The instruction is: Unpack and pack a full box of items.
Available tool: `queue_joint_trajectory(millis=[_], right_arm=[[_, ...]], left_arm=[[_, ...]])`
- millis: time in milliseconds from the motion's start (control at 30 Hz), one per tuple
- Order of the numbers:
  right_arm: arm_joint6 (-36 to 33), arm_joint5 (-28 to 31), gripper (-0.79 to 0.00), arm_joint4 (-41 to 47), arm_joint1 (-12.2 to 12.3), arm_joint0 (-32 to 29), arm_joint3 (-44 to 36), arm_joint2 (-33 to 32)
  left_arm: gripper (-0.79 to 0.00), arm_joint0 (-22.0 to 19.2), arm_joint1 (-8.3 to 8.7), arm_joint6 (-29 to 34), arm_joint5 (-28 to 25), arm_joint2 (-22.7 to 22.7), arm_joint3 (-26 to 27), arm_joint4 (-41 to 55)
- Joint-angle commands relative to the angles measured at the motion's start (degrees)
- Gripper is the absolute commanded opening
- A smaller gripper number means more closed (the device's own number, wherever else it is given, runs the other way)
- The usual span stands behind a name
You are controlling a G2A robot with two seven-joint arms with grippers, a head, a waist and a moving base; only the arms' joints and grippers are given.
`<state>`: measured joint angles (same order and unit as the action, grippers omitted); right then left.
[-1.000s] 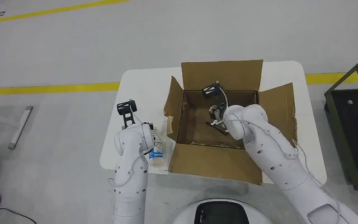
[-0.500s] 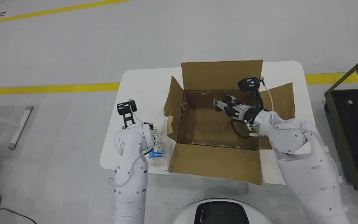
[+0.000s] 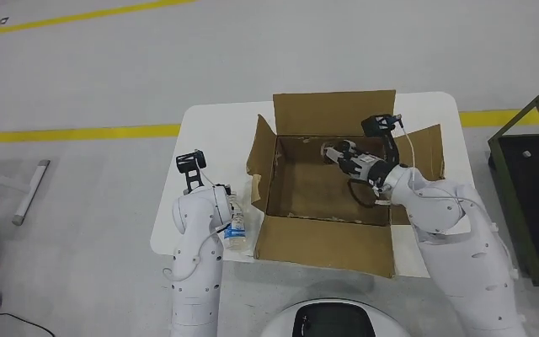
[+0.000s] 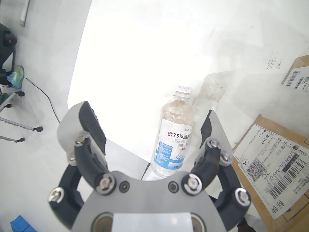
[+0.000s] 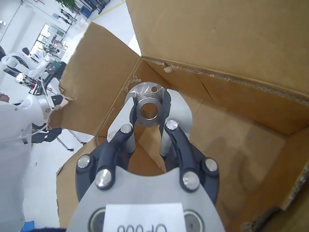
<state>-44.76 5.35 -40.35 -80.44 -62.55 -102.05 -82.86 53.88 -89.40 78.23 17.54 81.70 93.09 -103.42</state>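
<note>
So the right arm is finally coming up out of the open brown cardboard box [image 3: 333, 109]. A second ago its claw was down low over the middle of the box floor. Now the right claw [image 5: 149, 108] is sitting higher and over toward the middle of the back wall, and it's clamping a small round silver metal flange [image 5: 144, 92] with a hole through its hub. Over the last half second it's kept moving, so I'm guessing it's still on its way out. The flange is hanging in the air inside the box outline, near the back wall, and as far as I can tell it isn't touching cardboard.

The left arm isn't budging at all. The left claw [image 4: 148, 117] is hanging wide open, gripping nothing, right above the clear plastic bottle with the white-and-blue label [image 4: 173, 136]. That bottle is lying on the white surface [image 3: 210, 126] just beside the box's left flap, same spot as a second ago.

To me this means the unpacking half is moving along: bottle already out, flange on its way. The bit of box floor I can see is looking bare, though the arm is covering some of it. The tricky part coming up is clearing the wall and flap, and smooth metal could be slipping in that pinch.
</note>
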Motion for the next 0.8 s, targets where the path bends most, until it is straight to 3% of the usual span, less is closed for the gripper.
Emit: queue_joint_trajectory(millis=[0,267,533,767], right_arm=[[1.22,0.34,-0.785,3.44,0.16,-0.62,-1.77,-1.81],[5.14,1.59,-0.785,15.48,1.31,-6.24,-10.31,-14.18],[1.53,-3.08,-0.785,7.78,3.21,-16.36,-20.37,-31.14],[-5.51,-6.61,-0.785,-1.02,4.19,-25.53,-22.43,-38.24]], left_arm=[[0.0,0.0,0.0,0.0,0.0,0.0,0.0,0.0],[0.0,0.0,0.0,0.0,0.0,0.0,0.0,0.0],[0.0,0.0,0.0,0.0,0.0,0.0,0.0,0.0],[0.0,0.0,0.0,0.0,0.0,0.0,0.0,0.0]])
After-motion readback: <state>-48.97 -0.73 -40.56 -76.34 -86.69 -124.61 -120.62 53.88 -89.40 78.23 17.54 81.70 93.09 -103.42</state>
